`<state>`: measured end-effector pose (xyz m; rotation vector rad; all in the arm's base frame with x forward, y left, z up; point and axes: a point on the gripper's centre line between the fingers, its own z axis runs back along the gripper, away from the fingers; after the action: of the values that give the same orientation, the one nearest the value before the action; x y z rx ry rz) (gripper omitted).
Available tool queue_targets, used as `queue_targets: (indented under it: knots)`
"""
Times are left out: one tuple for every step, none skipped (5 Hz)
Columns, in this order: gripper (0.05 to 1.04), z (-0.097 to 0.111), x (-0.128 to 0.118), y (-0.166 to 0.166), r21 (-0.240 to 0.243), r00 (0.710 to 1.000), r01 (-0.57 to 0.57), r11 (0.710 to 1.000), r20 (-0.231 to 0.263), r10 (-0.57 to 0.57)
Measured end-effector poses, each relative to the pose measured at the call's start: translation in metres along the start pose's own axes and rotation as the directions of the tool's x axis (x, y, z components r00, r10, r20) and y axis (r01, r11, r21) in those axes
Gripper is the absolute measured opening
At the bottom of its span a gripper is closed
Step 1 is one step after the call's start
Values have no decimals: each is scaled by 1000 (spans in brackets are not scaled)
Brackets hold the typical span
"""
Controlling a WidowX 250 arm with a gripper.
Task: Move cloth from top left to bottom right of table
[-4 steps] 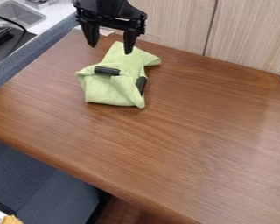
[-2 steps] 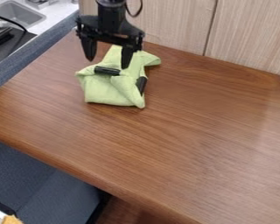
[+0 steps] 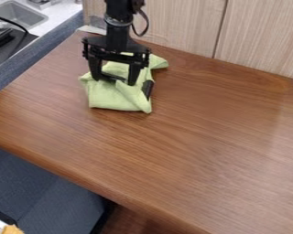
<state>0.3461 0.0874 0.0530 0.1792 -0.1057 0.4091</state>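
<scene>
Arm: black overall, slim, roughly cylindrical just above the gripper. Higher above it, a pale grey ring interrupts the black; above the ring, a bulkier black joint housing. One thin black cable bows out in a loop beside the arm, above the gripper. Gripper itself: black, broad angular body, small knobby fittings at both outer ends, two tapering dark fingers
</scene>
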Motion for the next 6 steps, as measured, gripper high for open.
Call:
queue_targets:
  knots:
    - [999, -21, -4, -10, -33, 998, -26, 999, -65, 24]
    - [999, -29, -2, -8, -69, 995, -75, 995, -72, 70]
    - [999, -33, -3, -10, -77, 994, -92, 993, -74, 87]
    - [999, -33, -4, -20, -93, 997, -62, 994, -59, 56]
    - [999, -29, -9, -39, -110, 999, 0, 994, -52, -6]
    - [999, -17, -27, -80, -140, 988, 145, 979, -24, -150]
